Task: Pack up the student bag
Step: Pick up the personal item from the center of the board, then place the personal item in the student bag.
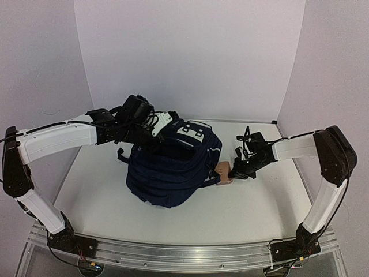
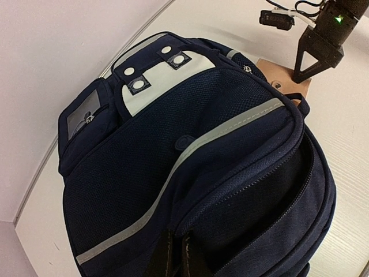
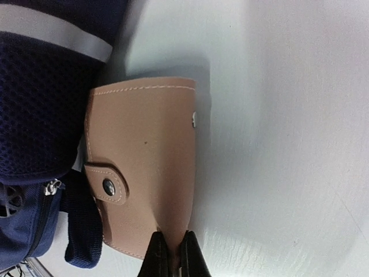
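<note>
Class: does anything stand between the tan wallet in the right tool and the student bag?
Nothing visible does. The wallet, pinched at its edge by the right tool, sits right beside the student bag, with no other object between them.

White tabletop [image 1: 259, 208] is sitting in a three-sided enclosure. Plain pale-lilac back wall [image 1: 190, 57] is closing off its far edge; left wall [image 1: 34, 69] and right wall [image 1: 340, 63] are closing off the sides. Aluminium rail [image 1: 184, 251] is running along the near edge. Diffuse light is leaving only soft shadows on the surface.
</note>
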Controlling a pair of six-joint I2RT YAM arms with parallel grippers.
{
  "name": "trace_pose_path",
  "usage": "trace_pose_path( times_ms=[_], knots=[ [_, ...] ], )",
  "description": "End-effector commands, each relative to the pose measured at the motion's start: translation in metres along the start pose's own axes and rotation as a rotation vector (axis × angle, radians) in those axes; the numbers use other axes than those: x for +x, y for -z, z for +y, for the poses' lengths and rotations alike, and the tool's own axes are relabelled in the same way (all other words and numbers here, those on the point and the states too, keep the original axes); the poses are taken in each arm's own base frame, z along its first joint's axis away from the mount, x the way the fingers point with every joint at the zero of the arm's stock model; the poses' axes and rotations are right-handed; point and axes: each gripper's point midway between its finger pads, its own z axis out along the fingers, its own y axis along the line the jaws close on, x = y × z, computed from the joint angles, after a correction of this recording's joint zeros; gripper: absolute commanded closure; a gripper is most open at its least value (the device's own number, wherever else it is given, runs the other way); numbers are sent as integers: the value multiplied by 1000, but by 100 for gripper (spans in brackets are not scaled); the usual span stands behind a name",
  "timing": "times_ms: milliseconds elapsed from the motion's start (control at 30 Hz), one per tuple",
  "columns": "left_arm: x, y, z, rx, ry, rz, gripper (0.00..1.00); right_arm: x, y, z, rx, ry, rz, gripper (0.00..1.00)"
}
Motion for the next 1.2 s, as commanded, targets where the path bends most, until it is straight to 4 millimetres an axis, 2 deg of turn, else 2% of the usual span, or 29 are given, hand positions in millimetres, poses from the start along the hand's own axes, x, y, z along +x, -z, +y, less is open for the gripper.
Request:
trace_pose_path(
  times_ms=[0,133,267,367,467,567,700,800,1000,1167],
  knots=[
    [-45,33,13,12,140,-117,100,-17,27,-5,86,-37,-114,100],
    [-58,37,5,83,220,-122,100,-28,71,11,62,-61,-212,100],
    [-78,39,-2,155,311,-157,100,-21,120,38,-24,-39,-238,100],
    [-91,33,-8,206,387,-177,100,-1,146,66,-161,-8,-186,100],
    [-100,24,-13,241,431,-182,100,28,166,100,-351,35,-90,100],
    [-111,18,-15,264,445,-194,100,48,181,123,-456,74,-38,100],
    [-126,19,-28,354,426,-241,100,73,177,149,-537,119,60,100],
    [-132,19,-30,372,419,-251,100,84,169,164,-566,146,113,100],
    [-130,21,-43,415,379,-241,100,67,168,188,-667,102,104,100],
    [-126,23,-61,467,337,-216,100,52,154,191,-673,14,82,100]
  ],
)
